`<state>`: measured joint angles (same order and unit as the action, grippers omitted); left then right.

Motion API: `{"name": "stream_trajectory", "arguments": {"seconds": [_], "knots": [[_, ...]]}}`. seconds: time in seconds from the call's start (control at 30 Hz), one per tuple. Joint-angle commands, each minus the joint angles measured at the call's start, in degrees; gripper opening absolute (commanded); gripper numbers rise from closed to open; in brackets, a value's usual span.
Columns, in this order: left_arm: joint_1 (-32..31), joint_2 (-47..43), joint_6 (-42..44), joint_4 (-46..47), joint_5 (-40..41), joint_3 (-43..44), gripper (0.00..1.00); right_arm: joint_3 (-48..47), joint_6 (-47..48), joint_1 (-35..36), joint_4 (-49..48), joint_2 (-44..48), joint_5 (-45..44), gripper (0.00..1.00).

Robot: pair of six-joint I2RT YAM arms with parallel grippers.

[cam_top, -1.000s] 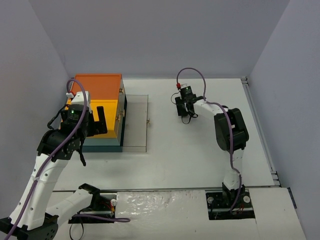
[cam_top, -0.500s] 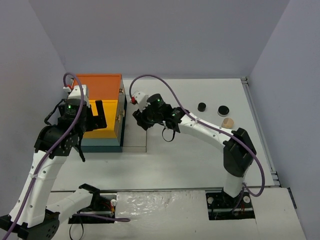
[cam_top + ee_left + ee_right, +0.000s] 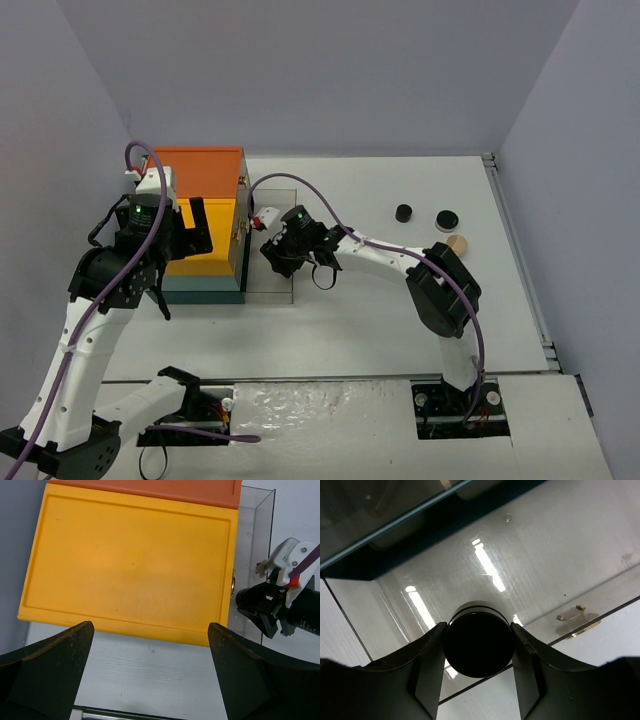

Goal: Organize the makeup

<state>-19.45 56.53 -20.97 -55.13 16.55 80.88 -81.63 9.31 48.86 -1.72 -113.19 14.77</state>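
Observation:
My right gripper [image 3: 278,252] is shut on a round black jar [image 3: 478,646] and holds it over the clear drawer pulled out of the teal box [image 3: 205,285]. In the right wrist view the jar sits squeezed between both fingers [image 3: 427,670]. Two more round black jars [image 3: 403,213] [image 3: 446,220] and a beige puff [image 3: 457,244] lie on the table at the back right. My left gripper [image 3: 150,680] is open and empty, hovering above the box's yellow-orange tray [image 3: 130,565]. The brushes, sticks and lilac loop are out of view.
The orange top [image 3: 195,172] of the box stands at the back left, close to the left wall. A small gold latch [image 3: 575,614] sits on the edge of the clear drawer. The table's right edge has a white rail [image 3: 520,260].

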Motion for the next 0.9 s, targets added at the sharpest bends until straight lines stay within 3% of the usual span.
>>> {"name": "stream_trajectory", "arguments": {"seconds": [0.0,0.23,0.47,0.87], "knots": [[0.53,0.23,1.0,1.3,0.43,2.22,0.97,2.13,0.69,0.53,-4.58,2.99,-2.53,0.0],[0.64,0.73,1.01,2.31,-0.32,1.59,0.97,5.71,0.05,0.45,-4.2,5.8,-4.72,0.0],[0.73,1.46,1.33,2.84,-0.82,2.21,0.97,2.74,-2.99,0.6,-3.73,5.31,-4.94,0.0],[1.01,1.42,1.37,2.75,-0.93,2.55,0.97,-4.75,-18.91,5.11,-4.17,-1.45,-18.08,0.01]]}}
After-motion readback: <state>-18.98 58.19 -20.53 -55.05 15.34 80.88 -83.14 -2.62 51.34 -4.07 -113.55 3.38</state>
